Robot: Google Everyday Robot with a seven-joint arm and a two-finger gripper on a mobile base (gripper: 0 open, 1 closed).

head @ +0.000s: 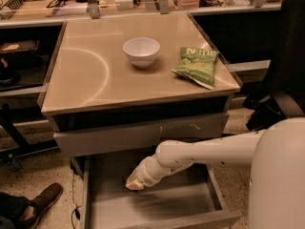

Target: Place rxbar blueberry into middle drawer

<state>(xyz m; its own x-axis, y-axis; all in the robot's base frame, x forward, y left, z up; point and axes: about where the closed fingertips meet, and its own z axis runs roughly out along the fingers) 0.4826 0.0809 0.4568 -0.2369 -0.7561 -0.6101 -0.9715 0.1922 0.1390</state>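
Observation:
My gripper (135, 182) is low inside the open middle drawer (162, 205), a grey metal box pulled out below the table, and hangs just above the left-centre of its floor. The white arm (209, 151) reaches into it from the right. The rxbar blueberry is not visible; the gripper tip hides whatever lies at or under it.
A grey drawer front with pale scratch marks (143, 133) sits shut just above the open drawer. On the tan tabletop (86, 80) stand a white bowl (141, 51) and a green chip bag (196, 66). A shoe (40, 200) lies on the floor at lower left.

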